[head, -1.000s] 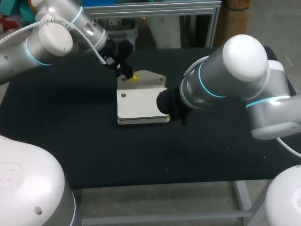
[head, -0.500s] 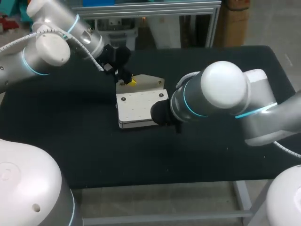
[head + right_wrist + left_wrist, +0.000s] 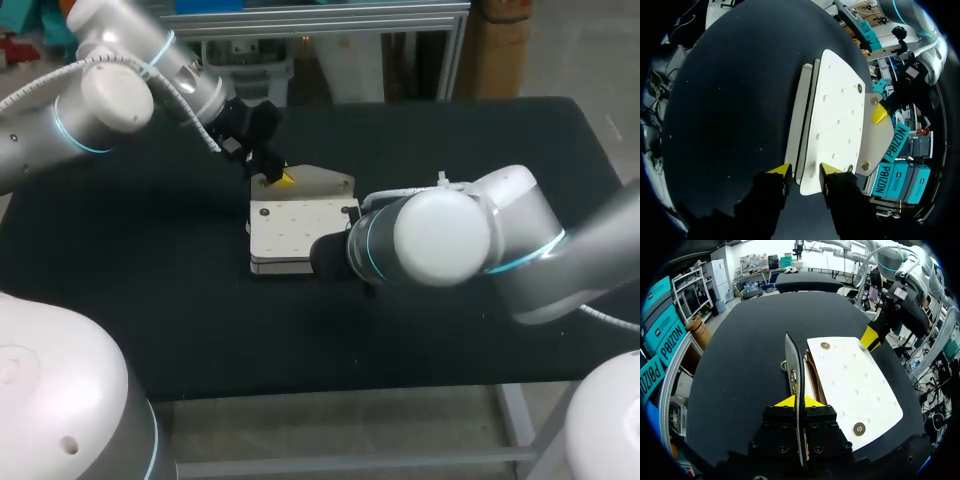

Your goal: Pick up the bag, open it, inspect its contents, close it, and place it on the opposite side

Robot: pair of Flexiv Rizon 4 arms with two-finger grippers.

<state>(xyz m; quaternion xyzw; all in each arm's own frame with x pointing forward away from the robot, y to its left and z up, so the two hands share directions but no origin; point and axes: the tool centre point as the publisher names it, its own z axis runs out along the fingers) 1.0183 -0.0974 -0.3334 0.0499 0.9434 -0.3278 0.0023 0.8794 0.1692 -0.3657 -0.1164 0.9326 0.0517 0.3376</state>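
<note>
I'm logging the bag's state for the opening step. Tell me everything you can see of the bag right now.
The bag is a flat, cream, leather-looking clutch lying on the black table. Its front panel is dotted with small marks and has round metal snaps at two corners. Its flap is unfastened and raised on edge, pinched by the left hand, showing a brown lining. The right hand is at the opposite edge; whether it grips is unclear.
</note>
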